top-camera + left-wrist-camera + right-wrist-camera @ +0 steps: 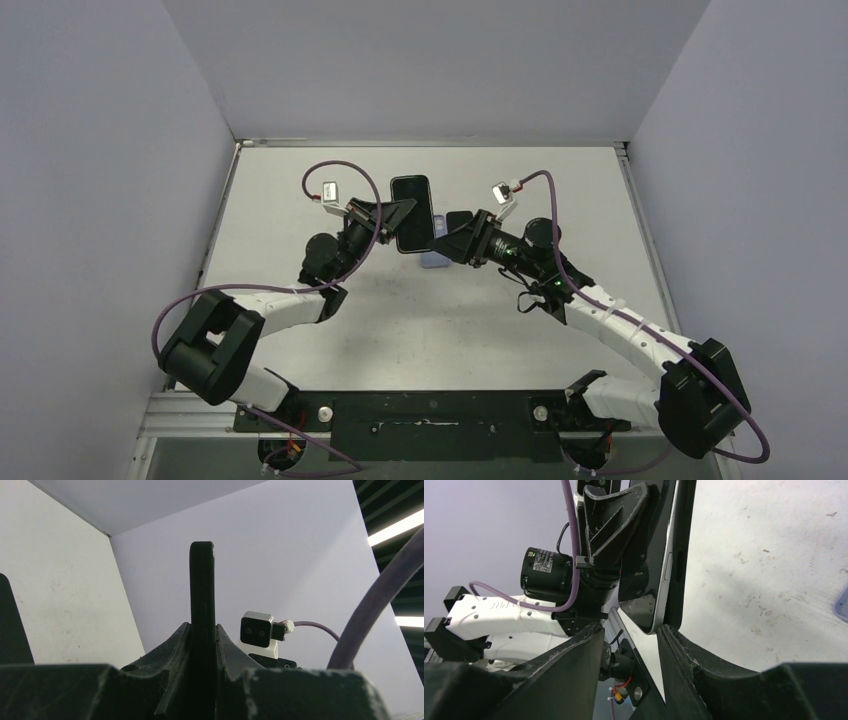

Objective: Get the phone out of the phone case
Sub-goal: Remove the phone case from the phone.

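A black phone [412, 212] in its black phone case [681, 555] is held up above the table, screen towards the top camera. My left gripper [385, 222] is shut on its left side. In the left wrist view the phone [202, 595] stands edge-on, pinched between the fingers of the left gripper [202, 630]. My right gripper [450, 240] is at the phone's lower right corner. In the right wrist view the right gripper [630, 629] stands open. The silver-edged phone [659, 570] touches the tip of its right finger [689, 660] with its corner, and the other finger is apart from it.
A small lavender object [434, 262] lies on the white table [560, 200] just under the phone, and its edge shows in the right wrist view [843, 605]. Grey walls close in the table at the back and both sides. The right wrist camera [257, 632] shows in the left wrist view.
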Controlling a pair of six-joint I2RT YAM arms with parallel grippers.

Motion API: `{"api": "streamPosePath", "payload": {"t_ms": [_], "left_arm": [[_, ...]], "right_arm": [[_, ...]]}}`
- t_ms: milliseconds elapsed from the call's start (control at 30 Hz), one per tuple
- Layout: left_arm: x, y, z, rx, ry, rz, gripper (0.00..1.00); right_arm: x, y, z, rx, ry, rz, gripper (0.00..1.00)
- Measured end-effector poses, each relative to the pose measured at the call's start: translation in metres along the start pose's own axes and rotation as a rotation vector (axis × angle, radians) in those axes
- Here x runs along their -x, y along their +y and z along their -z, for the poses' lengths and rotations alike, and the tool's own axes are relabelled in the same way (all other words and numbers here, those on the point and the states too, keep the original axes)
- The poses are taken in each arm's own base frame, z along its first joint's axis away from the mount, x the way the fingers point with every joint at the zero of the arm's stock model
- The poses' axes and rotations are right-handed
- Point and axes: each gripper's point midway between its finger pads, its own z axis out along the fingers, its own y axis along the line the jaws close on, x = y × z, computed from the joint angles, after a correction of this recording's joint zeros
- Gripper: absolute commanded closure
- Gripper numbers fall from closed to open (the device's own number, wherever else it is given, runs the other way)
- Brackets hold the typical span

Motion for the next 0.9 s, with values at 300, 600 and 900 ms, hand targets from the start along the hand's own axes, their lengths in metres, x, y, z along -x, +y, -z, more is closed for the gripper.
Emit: {"api": "streamPosePath", "payload": {"t_ms": [300,600,900], "left_arm": [[-0.002,-0.009,-0.002,-0.033,-0.027,0.023,1.0],[-0.025,-0.009,-0.001,-0.032,0.026,0.049,1.0],[-0.025,-0.014,-0.001,-0.05,0.023,0.05,1.0]], "right_arm": [[-0.003,0.008,0.0,0.044,0.022,-0.004,0.55],[-0.01,0.003,-0.006,0.04,0.035,-0.034,0.55],[-0.006,0.006,-0.006,0.061,0.019,-0.03,0.62]]}}
